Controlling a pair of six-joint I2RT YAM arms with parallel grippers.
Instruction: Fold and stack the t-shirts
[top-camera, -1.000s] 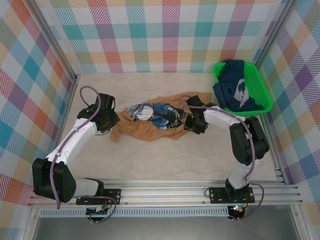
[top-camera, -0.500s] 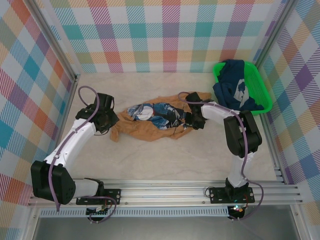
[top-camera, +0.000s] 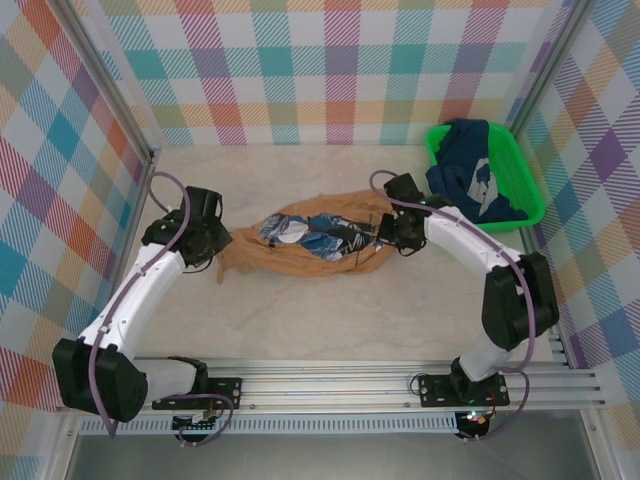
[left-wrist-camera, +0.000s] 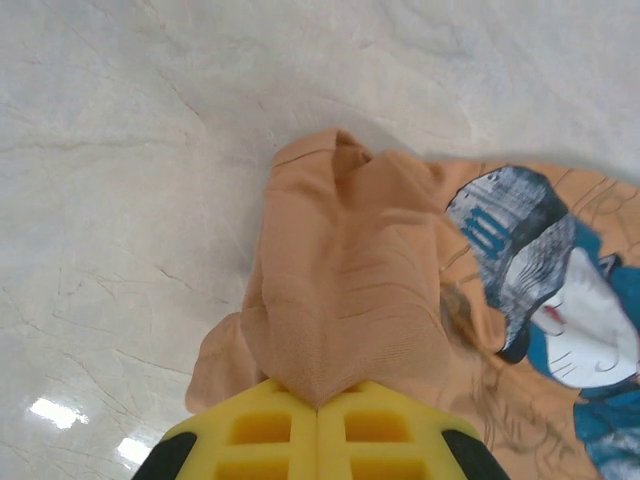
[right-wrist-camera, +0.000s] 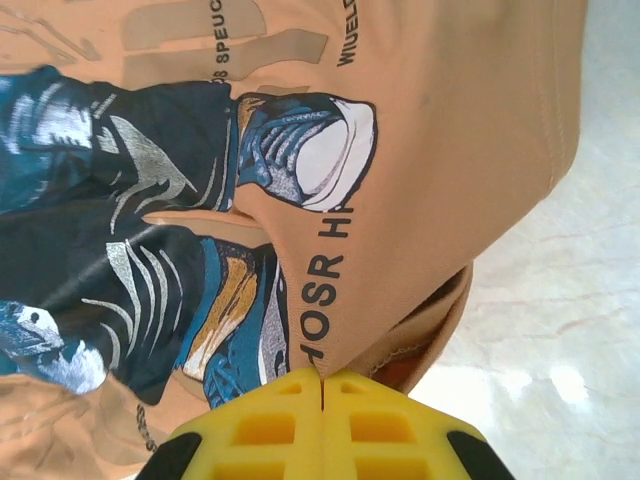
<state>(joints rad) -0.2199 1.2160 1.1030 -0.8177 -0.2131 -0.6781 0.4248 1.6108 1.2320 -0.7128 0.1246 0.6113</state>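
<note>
The tan-orange t-shirt (top-camera: 300, 262) lies bunched and drawn lengthwise in the middle of the table (top-camera: 300, 330), its blue-and-white cartoon print (top-camera: 310, 232) creased on top. The left gripper (left-wrist-camera: 318, 405) and the right gripper (right-wrist-camera: 322, 378) are each clamped on one end of it. The navy t-shirt (top-camera: 468, 180) is heaped in the green basket (top-camera: 436, 133).

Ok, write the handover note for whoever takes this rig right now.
Left gripper: jaws shut on the left end of the tan-orange t-shirt.
Right gripper: jaws shut on its right end.
That shirt is bunched between the two, print up, over the middle of the table.
Navy t-shirt: heaped in the green basket, far right corner.
Done: nothing folded or stacked yet.
Left: spread and fold the tan-orange one, fetch and fold the navy one, then stack them.
</note>
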